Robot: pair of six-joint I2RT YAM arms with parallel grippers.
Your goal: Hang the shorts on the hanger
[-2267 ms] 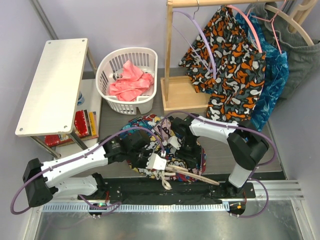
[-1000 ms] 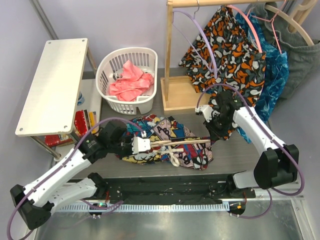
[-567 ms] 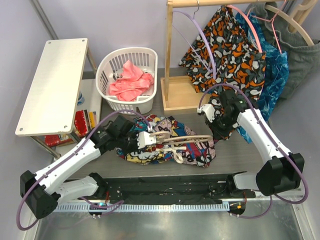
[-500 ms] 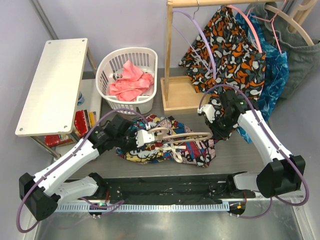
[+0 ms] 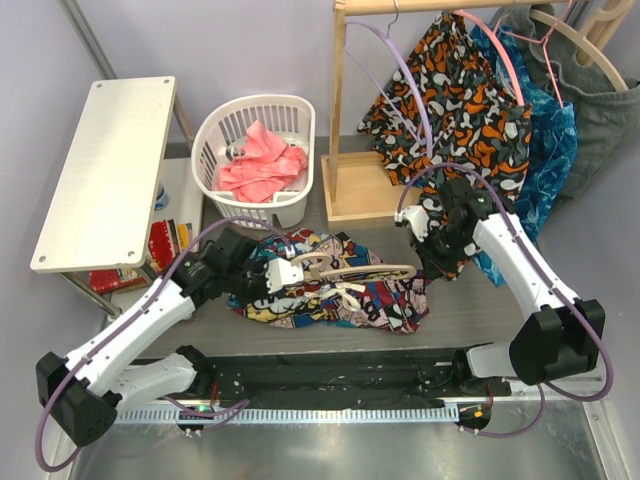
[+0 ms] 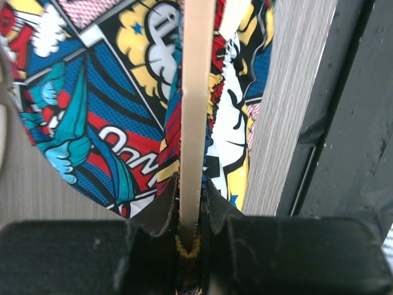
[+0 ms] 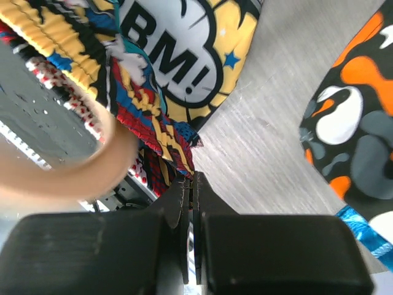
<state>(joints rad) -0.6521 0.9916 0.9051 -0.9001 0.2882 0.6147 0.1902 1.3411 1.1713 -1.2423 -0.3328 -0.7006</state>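
Note:
The comic-print shorts (image 5: 385,300) lie bunched on the grey table between the arms, filling the left wrist view (image 6: 92,110) and the top of the right wrist view (image 7: 178,55). The beige wooden hanger (image 5: 360,272) lies across them, pointing right. My left gripper (image 5: 283,277) is shut on the hanger's left end. In its wrist view (image 6: 190,184) the hanger's bar (image 6: 198,92) runs straight out from the jaws, with a bit of yellow waistband beneath. My right gripper (image 5: 430,262) is shut at the shorts' right edge, a fabric corner meeting its tips (image 7: 190,178). The hanger (image 7: 73,172) shows blurred there.
A white basket (image 5: 215,125) with pink cloth stands at the back. A white bench (image 5: 105,170) with books (image 5: 165,250) under it is at the left. A wooden rack (image 5: 340,110) carries an orange-black garment (image 5: 470,130) and a blue one (image 5: 550,150), close behind the right arm.
My left gripper has carried the hanger a little away from me and leftward over the shorts, and the fabric has shifted with it. The right gripper has risen, moved rightward and closed.

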